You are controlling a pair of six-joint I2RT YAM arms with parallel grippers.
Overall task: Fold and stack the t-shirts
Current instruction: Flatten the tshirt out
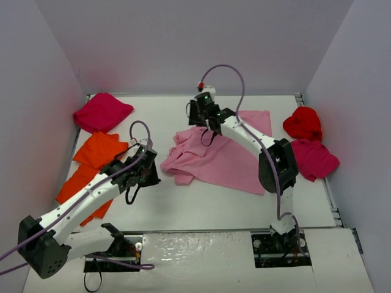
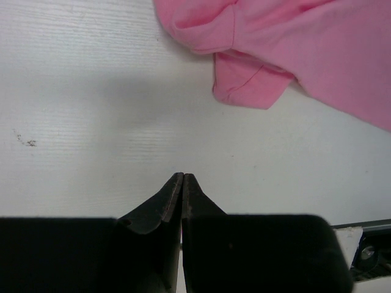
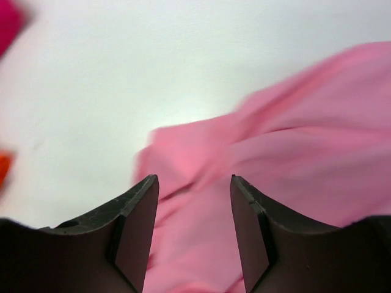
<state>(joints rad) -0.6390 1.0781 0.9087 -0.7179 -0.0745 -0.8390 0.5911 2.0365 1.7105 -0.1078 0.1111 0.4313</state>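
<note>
One light pink t-shirt (image 1: 226, 159). Left of it, two orange: farther orange t-shirt (image 1: 101, 149), nearer orange t-shirt (image 1: 76, 186). Two magenta, either side of it: left magenta t-shirt (image 1: 101, 112), right magenta t-shirt (image 1: 314, 159). One bright red t-shirt (image 1: 303, 122), right of the pink. Two grippers: left gripper (image 2: 183, 177), right gripper (image 3: 194, 183).

Rumpled light pink t-shirt (image 1: 215, 162)

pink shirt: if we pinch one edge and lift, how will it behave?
Probably floppy: the pink shirt lies rumpled with folds. It likely drapes and bunches if lifted by one edge. Pushed, it would probably wrinkle rather than slide whole.
</note>
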